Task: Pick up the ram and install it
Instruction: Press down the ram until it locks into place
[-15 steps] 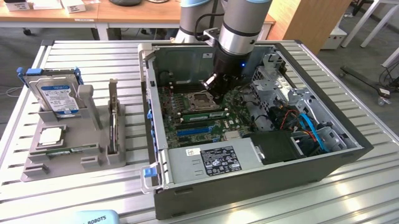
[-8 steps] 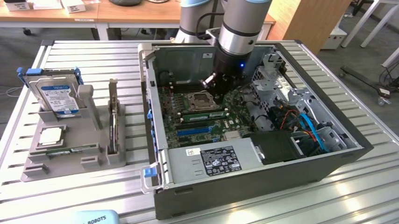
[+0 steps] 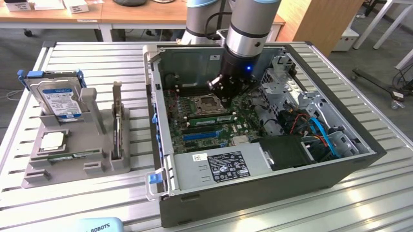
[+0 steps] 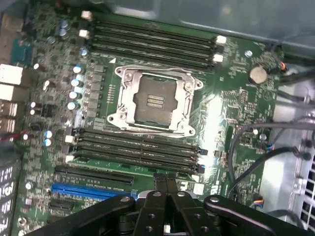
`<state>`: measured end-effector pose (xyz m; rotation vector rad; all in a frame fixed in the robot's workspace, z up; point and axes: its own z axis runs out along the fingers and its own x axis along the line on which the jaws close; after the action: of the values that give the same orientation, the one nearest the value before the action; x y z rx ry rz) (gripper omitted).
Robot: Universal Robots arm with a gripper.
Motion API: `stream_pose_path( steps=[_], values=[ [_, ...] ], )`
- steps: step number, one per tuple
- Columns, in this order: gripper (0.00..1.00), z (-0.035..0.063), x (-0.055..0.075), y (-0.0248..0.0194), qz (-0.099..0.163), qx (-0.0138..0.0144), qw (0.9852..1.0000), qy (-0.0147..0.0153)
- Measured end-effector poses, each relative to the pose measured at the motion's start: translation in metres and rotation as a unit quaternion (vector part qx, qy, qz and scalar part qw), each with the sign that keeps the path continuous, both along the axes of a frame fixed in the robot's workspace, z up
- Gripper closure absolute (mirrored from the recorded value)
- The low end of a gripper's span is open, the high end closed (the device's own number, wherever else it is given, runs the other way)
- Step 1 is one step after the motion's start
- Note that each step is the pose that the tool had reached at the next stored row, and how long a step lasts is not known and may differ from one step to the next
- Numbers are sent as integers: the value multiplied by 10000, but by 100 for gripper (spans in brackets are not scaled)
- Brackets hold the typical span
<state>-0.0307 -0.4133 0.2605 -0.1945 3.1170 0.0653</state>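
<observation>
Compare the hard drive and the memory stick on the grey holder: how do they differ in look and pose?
The hard drive stands on edge; the memory stick lies flat. The hard drive is broad, with a silver-and-blue face and blue side rails; the memory stick is a narrow green strip. Both sit in the grey holder.

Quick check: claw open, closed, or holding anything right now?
Claw: closed, fingertips pressed together, nothing visibly held, above the motherboard in the computer case.
</observation>
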Motion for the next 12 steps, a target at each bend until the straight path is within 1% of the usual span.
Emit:
stream_pose_path(
  steps=[3,6,9,12],
  values=[
    [90,-2,0,0,-233,0,9997,0],
    [90,-4,0,0,-463,0,9989,0],
    [90,-6,-1,0,-689,0,9976,0],
    [90,-8,-1,0,-903,0,9959,0]
  ],
)
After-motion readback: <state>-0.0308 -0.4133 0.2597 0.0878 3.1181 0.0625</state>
